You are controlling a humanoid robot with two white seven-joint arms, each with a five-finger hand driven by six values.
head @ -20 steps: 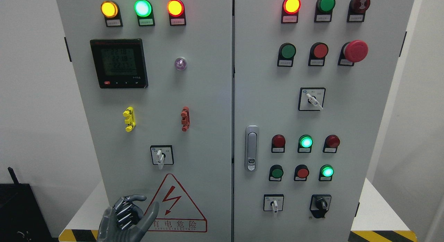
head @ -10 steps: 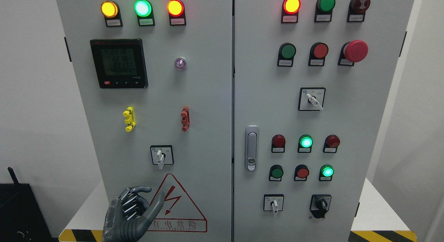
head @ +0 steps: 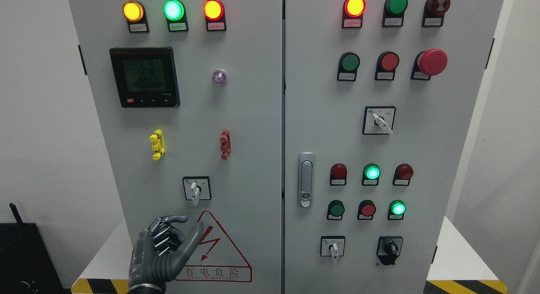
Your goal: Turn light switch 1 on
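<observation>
Here is the big grey steel control cabinet (head: 253,129), two doors split by a centre seam, and all the action sits on the left door. Low on that door, just above the red-outlined triangular shock-warning sticker (head: 215,256) near the bottom edge, sits the target as I judge it: the small white-levered rotary switch on its square black-framed plate (head: 196,188), roughly midway between the door's left edge and the centre seam. Which switch counts as number 1 cannot be read from the labels, but this is the one nearest the hand. Its lever's long axis runs close to vertical, the handle end pointing down towards the sticker's apex, perhaps a touch left of straight down. Below and left of it hovers the robot's dark metallic left hand (head: 162,252), apart from the switch, palm turned to the door, holding nothing: four fingers (head: 166,233) loosely curled together, the thumb (head: 195,239) stretched up and right across the sticker's corner. The right hand is not in view. To do this well, the hand should rise until thumb and forefinger straddle the lever, pinch it across its narrow sides, then twist about the shaft instead of pushing sideways. A grip too near the tip risks slipping off.
</observation>
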